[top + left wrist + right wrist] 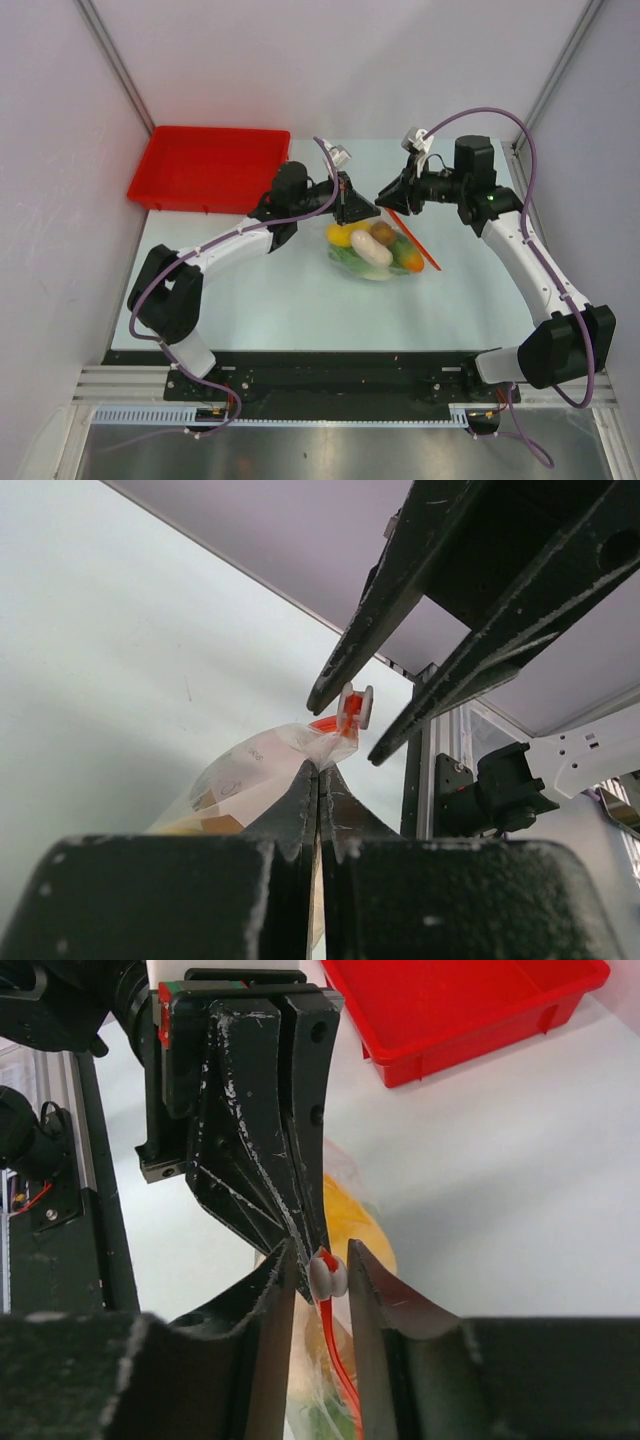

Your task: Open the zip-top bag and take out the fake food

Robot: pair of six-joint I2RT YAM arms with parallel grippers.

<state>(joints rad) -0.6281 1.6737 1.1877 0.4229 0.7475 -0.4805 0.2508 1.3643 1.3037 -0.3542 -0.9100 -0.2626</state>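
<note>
The clear zip-top bag [372,252] hangs over mid-table with the fake food inside: a white radish [370,248], a yellow piece [340,235], a brown piece [381,232], an orange fruit [408,260] and green lettuce [350,258]. My left gripper [352,212] [319,772] is shut on the bag's plastic at its raised corner. The white zip slider [328,1275] [355,708] sits on the red-orange strip [345,1370]. My right gripper [322,1265] [386,196] is open, one finger on each side of the slider, with a thin gap showing on its left side.
A red tray [210,168] [470,1010] stands at the back left of the table. In the left wrist view the right gripper's fingers [380,610] cross overhead. White walls close in the left, the back and the right.
</note>
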